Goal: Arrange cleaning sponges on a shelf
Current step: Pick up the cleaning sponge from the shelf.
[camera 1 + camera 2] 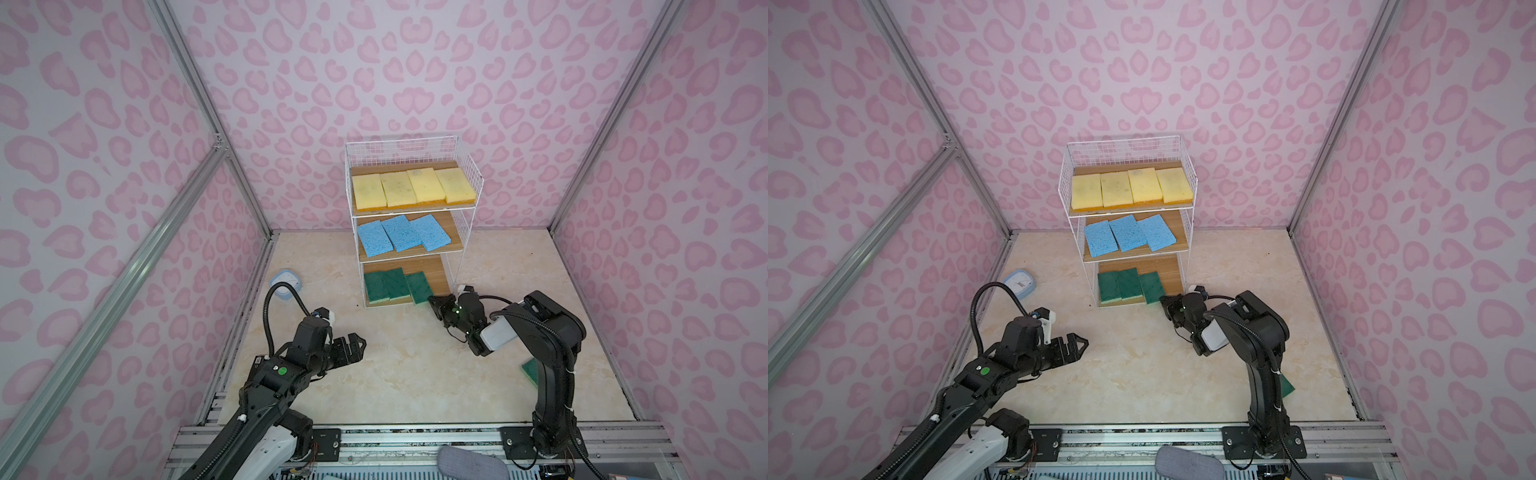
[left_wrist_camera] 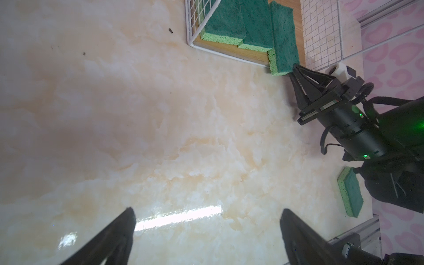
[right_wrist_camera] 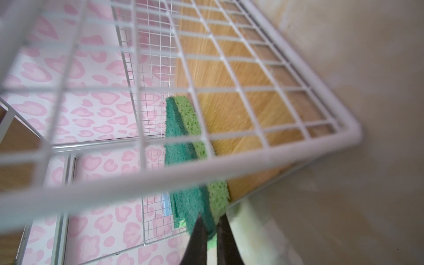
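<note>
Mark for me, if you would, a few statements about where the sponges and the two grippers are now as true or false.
1. Four yellow sponges lie on the top tier of the shelf. True.
2. The middle tier holds four sponges. False: three blue sponges lie there.
3. The right gripper is shut on a green sponge at the front of the bottom tier. True.
4. The left gripper holds a sponge. False: it is open and empty above the tabletop.
5. Every green sponge is on the shelf. False: a loose green sponge lies on the tabletop beside the right arm.
</note>
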You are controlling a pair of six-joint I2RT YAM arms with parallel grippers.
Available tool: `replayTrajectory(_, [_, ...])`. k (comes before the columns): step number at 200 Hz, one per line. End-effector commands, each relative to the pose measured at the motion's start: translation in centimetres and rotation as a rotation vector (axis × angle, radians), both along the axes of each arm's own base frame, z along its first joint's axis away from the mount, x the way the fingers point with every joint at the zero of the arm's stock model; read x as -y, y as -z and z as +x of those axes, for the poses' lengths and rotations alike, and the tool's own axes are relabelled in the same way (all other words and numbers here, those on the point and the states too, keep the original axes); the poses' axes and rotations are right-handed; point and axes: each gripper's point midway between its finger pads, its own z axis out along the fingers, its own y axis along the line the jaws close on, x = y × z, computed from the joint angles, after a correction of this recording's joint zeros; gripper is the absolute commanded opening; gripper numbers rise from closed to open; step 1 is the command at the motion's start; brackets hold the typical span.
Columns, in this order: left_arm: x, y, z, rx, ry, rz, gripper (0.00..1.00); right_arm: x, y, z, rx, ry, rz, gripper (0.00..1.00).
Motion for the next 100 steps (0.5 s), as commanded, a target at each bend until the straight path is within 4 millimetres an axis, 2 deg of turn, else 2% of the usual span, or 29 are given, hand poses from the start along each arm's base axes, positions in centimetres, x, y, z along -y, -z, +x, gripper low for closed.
replayTrajectory(1, [0.3,-0.7,0.5,0.031,0.005,-0.013,0.99,0.8,0.1,0.1,0.004,0.025,-0.018,0.07])
replayTrajectory(59, [0.3,-0.6,0.6,0.029,0.003,-0.013,0.99,2.6,-0.8,0.1,0.013,0.056,-0.042,0.04])
replayTrajectory(100, [0.3,-0.8,0.6,0.031,0.002,-0.015,0.99,1.4,-1.8,1.5,0.030,0.041,-0.050,0.04])
